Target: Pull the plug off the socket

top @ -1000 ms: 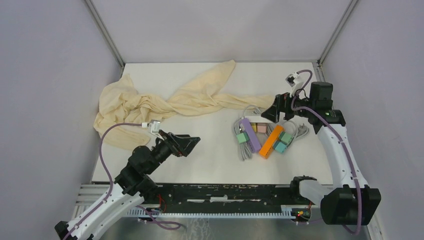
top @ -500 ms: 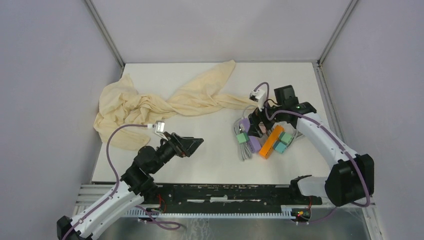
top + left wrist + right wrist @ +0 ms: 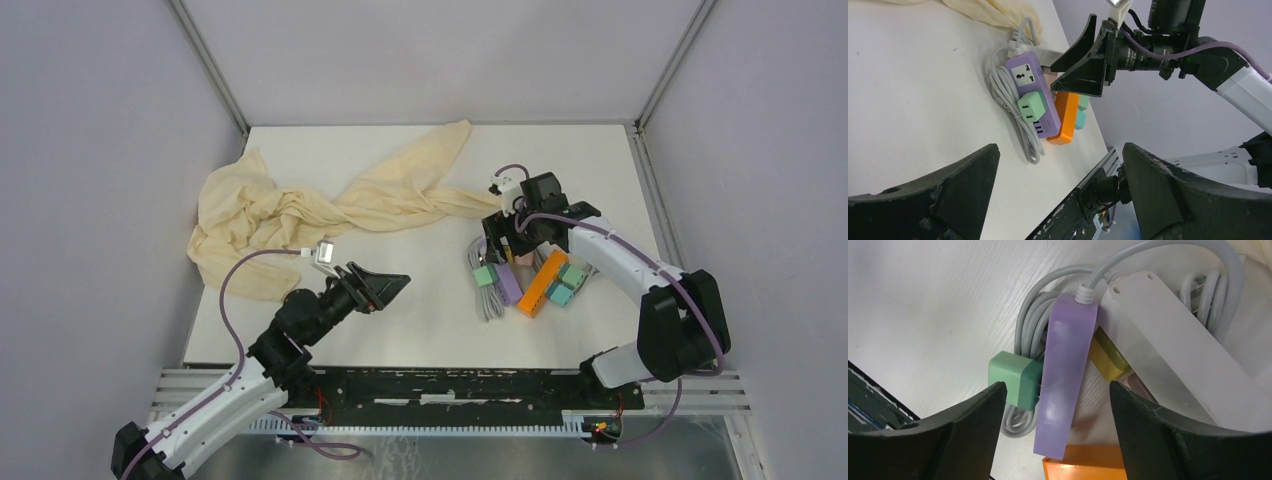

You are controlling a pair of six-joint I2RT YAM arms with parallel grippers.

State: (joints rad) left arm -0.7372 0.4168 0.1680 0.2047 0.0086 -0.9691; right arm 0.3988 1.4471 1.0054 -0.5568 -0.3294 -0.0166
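Observation:
A purple power strip (image 3: 503,272) lies right of centre with a green plug (image 3: 484,276) seated in its left face. Both also show in the left wrist view, the strip (image 3: 1033,95) and the plug (image 3: 1030,107), and in the right wrist view, the strip (image 3: 1065,375) and the plug (image 3: 1015,378). My right gripper (image 3: 503,243) is open and hangs just above the strip's far end; in its own view (image 3: 1057,390) the strip and plug lie between its fingers. My left gripper (image 3: 390,288) is open and empty, well left of the strip, pointing at it (image 3: 1060,150).
An orange strip (image 3: 541,283) with teal plugs (image 3: 565,283) lies against the purple one. A white strip (image 3: 1173,360) and coiled grey cable (image 3: 485,300) lie around them. A cream cloth (image 3: 320,205) sprawls across the back left. The metal rail (image 3: 430,385) marks the near edge.
My right arm has swung from the back right down and left, and now stands over the purple strip. My left gripper has crept slightly right.

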